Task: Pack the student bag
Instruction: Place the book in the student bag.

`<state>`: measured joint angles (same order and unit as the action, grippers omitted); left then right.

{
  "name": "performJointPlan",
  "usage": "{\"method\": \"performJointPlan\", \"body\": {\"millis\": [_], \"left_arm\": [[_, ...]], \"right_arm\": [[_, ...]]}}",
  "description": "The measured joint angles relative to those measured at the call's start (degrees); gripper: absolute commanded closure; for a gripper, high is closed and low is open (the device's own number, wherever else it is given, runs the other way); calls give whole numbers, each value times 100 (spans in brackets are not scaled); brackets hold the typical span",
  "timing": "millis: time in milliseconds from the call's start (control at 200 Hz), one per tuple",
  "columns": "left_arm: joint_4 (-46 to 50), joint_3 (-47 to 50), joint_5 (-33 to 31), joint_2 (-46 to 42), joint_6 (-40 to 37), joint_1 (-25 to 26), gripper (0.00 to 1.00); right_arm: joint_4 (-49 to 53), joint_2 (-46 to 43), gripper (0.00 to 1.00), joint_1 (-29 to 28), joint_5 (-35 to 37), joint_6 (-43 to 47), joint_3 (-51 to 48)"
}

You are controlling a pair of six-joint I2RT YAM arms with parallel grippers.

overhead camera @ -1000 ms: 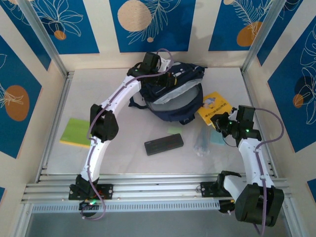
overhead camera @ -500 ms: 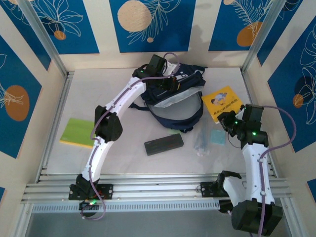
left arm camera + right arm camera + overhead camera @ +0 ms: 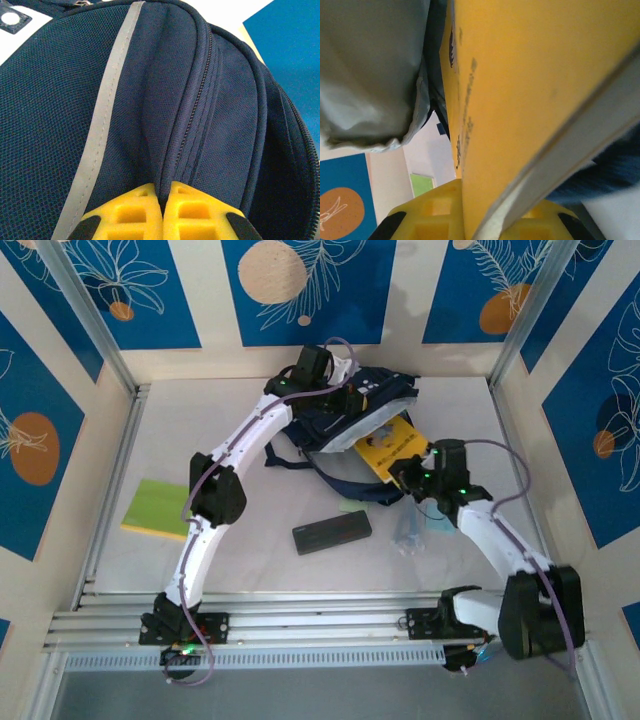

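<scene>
- Student bag (image 3: pixel 340 425): navy fabric with grey stripe panels, laid at the far middle of the table (image 3: pixel 250 575), close to the back wall. Its pale lining is exposed on the side facing the right arm.
- Left gripper (image 3: pixel 346 400): placed on top of the bag. In the left wrist view its yellow fingers (image 3: pixel 142 215) are seen pressed together on a fold of navy cloth just beside a zip line, with a grey stripe (image 3: pixel 107 100) running along the left.
- Right gripper (image 3: pixel 408 473): clamped on the near edge of a yellow book (image 3: pixel 388 448). The book is tilted, and its far end is inside the bag's opening.
- Right wrist view: the book's cover (image 3: pixel 520 75) is shown gripped between the yellow fingers (image 3: pixel 427 222), with grey lining (image 3: pixel 370 70) just beside it on the left.
- Green notepad (image 3: pixel 155 508): set flat near the left edge, well apart from the bag.
- Black flat case (image 3: pixel 332 531): set near the table's middle, between the two arms.
</scene>
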<state>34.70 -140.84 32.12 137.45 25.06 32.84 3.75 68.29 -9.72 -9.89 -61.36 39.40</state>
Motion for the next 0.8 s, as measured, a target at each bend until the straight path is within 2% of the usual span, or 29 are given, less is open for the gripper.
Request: {"method": "performJointPlan", "body": {"millis": [110,190,370,430,505,640,800], "left_arm": [[-61,17,81,0,120,0,100],[-164,72,142,0,214,0,100],[-407,374,258,-20,337,0,100],[-525,551,262,-55,354,2,100],[-638,778,251,-133,358,0,100],[-831,1082,232,-271,358,0,100],[-1029,1270,232,-330,361,0,100]], "right_arm": [[-1023,872,100,-472,151,-219,94],[-1829,1923,100,-708,291,-376,498],[-2916,3713,100,-898,529,-656,1493],[-3248,4068,100,-883,544,-782,1639],[-3423,4227,85,-846,535,-866,1676],[-3077,4024,43,-721,439,-883,1681],[-1845,3056,27,-544,354,-413,1504]]}}
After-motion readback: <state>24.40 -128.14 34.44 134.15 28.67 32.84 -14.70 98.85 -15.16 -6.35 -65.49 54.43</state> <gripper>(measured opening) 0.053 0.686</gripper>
